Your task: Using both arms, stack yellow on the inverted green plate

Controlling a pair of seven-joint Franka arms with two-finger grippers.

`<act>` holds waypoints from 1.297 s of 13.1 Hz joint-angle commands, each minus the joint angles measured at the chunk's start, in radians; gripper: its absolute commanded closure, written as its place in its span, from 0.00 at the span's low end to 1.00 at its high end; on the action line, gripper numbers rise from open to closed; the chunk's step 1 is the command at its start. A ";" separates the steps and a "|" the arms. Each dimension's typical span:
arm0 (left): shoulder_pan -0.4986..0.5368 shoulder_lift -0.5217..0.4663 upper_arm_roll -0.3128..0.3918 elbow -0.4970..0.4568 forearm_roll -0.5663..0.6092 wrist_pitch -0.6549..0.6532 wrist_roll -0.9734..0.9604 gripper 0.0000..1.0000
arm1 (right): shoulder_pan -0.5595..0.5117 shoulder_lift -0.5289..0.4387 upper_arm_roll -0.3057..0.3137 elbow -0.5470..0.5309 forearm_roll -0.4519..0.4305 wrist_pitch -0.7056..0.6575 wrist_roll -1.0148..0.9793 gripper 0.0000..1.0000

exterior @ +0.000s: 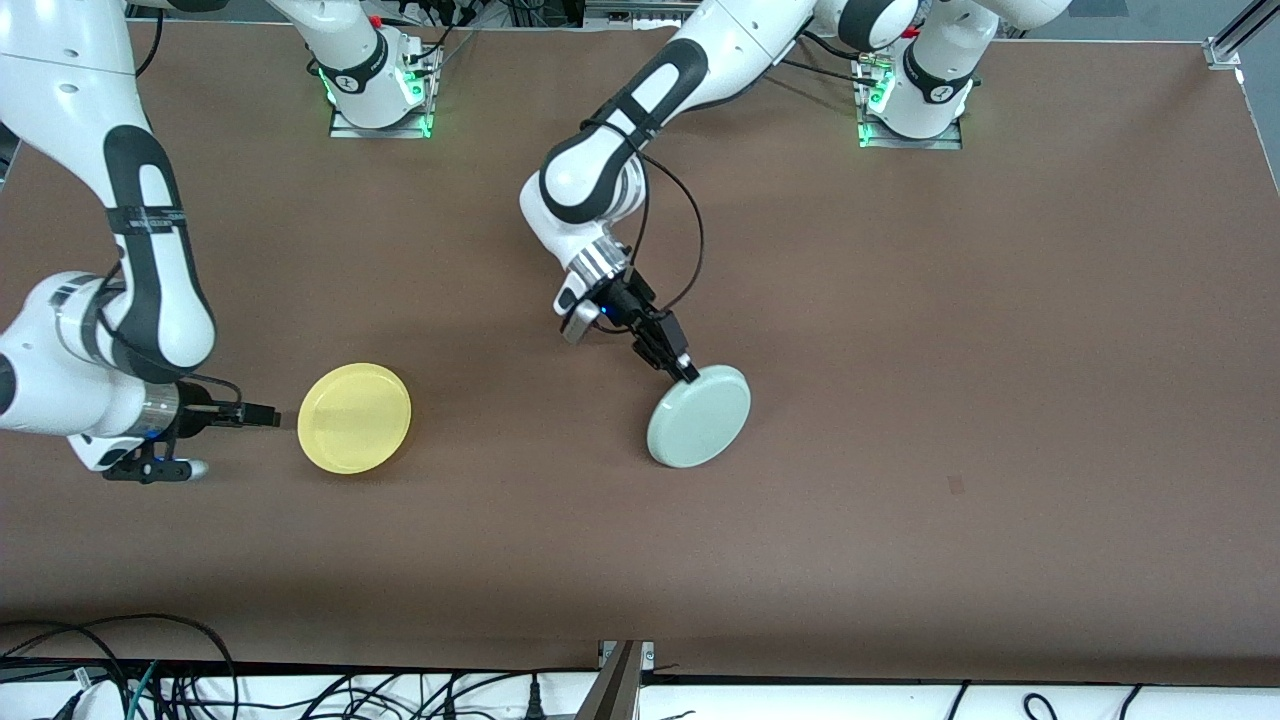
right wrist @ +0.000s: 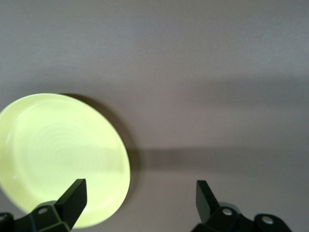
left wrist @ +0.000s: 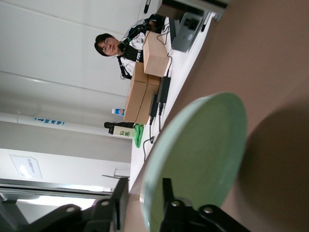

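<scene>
Green plate (exterior: 700,415) is tilted in the air above mid-desk with your left gripper (exterior: 686,372) half-parted astride its rim, while your right gripper (exterior: 262,414) waits wide-fingered beside the yellow plate (exterior: 355,417).

A robotics laboratory: two white jointed robot arms (exterior: 620,150) stand bolted on metal base plates with green indicator lights (exterior: 380,105) at twelve o'clock of a wide brown-covered work table (exterior: 900,520). Loose black cables (exterior: 120,670) trail along a white bench edge at six o'clock. In the left wrist view, stacked brown cardboard boxes (left wrist: 145,82) crowd a side bench.
</scene>
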 commanded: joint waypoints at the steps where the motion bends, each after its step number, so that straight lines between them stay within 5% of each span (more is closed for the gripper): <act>1: -0.084 0.019 0.012 0.029 -0.094 -0.031 -0.144 0.00 | 0.002 -0.022 0.023 -0.097 0.055 0.106 0.008 0.00; 4: -0.122 0.023 0.008 0.032 -0.201 -0.006 -0.348 0.00 | 0.013 0.000 0.024 -0.103 0.104 0.112 0.008 0.00; 7: -0.106 0.019 0.009 0.041 -0.277 0.164 -0.451 0.00 | 0.024 0.004 0.024 -0.129 0.104 0.109 0.008 0.00; 10: 0.028 -0.021 0.009 0.079 -0.540 0.301 -0.444 0.00 | 0.024 0.004 0.024 -0.148 0.104 0.106 0.007 0.02; 14: 0.231 -0.030 0.005 0.157 -0.868 0.423 -0.302 0.00 | 0.022 0.013 0.024 -0.148 0.104 0.082 -0.005 0.68; 17: 0.355 -0.139 0.008 0.162 -0.997 0.375 -0.185 0.00 | 0.021 0.015 0.026 -0.148 0.104 0.082 -0.004 0.81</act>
